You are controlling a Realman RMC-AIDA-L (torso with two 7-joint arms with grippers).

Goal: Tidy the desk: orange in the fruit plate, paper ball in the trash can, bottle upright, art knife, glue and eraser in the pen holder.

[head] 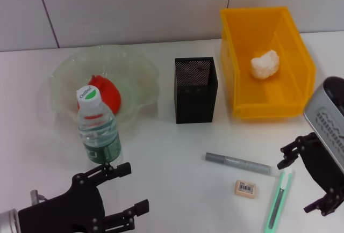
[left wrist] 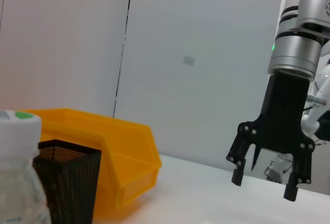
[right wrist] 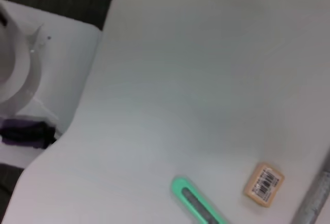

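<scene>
The orange (head: 106, 95) lies in the pale green fruit plate (head: 134, 69) at the back left. In front of the plate the bottle (head: 98, 132) stands upright, also seen as the bottle (left wrist: 18, 182) in the left wrist view. My left gripper (head: 134, 188) is open just in front of it, holding nothing. The paper ball (head: 265, 64) rests inside the yellow trash can (head: 269, 107). The black mesh pen holder (head: 195, 89) stands mid-table. The glue (head: 237, 164), eraser (head: 245, 188) and art knife (head: 278, 202) lie flat at the front right. My right gripper (head: 295, 186) hangs open just right of the knife.
The right wrist view shows the art knife (right wrist: 198, 203), eraser (right wrist: 264, 184) and glue (right wrist: 314, 198) near the table's front edge. In the left wrist view the pen holder (left wrist: 67, 182) stands before the trash can (left wrist: 116, 152), with the right gripper (left wrist: 264, 182) above the table.
</scene>
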